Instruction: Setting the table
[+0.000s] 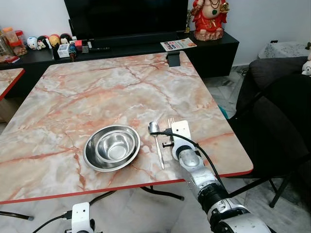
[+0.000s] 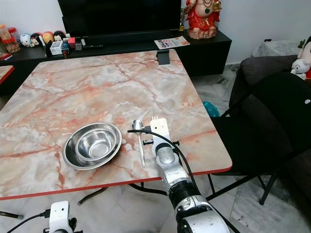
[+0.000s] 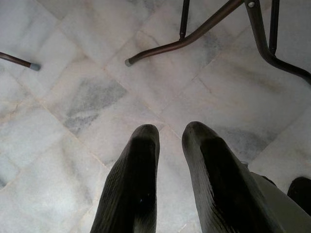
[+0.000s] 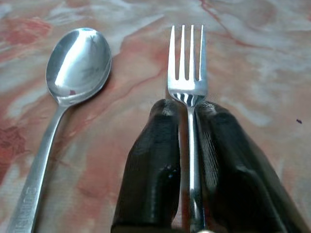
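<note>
A steel bowl [image 1: 112, 147] sits on the marble table [image 1: 97, 87] near its front edge. Just right of it a spoon [image 4: 77, 63] lies flat, bowl end pointing away from me. A fork [image 4: 187, 63] lies parallel to the spoon on its right, tines away. My right gripper [image 4: 188, 104] is low over the table and open around the fork's handle, one black finger on each side. My left gripper [image 3: 170, 130] hangs in front of the table over the tiled floor, its fingers slightly apart and holding nothing.
A black chair [image 1: 277, 136] stands close to the table's right side. A small black object [image 1: 173, 58] rests at the table's far edge. Behind is a low black TV cabinet with a red statue [image 1: 210, 17] and a magazine [image 1: 178, 44]. Table legs [image 3: 194, 34] cross the floor.
</note>
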Motion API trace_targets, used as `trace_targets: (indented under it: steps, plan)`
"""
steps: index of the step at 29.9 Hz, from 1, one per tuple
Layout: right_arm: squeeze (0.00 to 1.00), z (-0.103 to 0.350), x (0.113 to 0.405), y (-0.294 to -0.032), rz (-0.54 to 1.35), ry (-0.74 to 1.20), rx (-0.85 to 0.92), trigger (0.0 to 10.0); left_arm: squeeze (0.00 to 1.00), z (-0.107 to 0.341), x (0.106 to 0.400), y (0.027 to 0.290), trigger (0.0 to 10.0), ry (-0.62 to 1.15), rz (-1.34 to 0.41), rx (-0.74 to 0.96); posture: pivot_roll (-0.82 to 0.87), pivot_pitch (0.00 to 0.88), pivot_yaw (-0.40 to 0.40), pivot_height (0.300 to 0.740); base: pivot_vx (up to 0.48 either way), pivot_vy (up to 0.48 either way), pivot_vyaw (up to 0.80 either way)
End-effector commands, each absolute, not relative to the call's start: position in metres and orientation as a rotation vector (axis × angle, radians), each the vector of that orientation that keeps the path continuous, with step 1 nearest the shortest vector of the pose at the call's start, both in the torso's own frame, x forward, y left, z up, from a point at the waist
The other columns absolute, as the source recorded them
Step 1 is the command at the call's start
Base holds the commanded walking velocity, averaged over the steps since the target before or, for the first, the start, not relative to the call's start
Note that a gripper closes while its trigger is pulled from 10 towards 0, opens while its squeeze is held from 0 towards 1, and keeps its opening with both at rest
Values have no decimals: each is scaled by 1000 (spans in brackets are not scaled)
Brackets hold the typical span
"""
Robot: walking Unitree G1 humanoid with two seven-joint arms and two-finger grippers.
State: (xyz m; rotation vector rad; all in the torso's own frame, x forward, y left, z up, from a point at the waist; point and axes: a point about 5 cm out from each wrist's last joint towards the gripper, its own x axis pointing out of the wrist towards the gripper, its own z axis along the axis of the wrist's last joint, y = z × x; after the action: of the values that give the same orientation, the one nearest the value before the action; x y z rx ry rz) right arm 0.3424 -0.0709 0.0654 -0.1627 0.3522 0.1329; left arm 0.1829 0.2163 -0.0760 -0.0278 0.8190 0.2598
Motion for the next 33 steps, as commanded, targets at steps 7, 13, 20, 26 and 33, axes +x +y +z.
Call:
trace_targets:
  steps: [7,13,20,26,33]
  plan:
    - [1000,69,345,-67,128,333,-149,10000,0,-77,179,221,10000,838,269,-13,-28,0,61,709,0,0,0]
    - [1000,70,345,-66,135,326,-140,10000,0,-77,179,221,10000,837,270,-13,-27,0,61,709,0,0,0]
    - [0,81,348,-65,126,235,-118,10000,0,-77,180,221,10000,837,271,-13,-28,0,61,709,0,0,0]
    - [0,116,350,-68,87,-49,-94,10000,0,-76,181,221,10000,818,275,-23,-30,0,60,709,0,0,0]
    - [0,115,339,-76,91,-133,-98,10000,0,-76,182,219,10000,827,280,-48,-37,0,60,709,0,58,0]
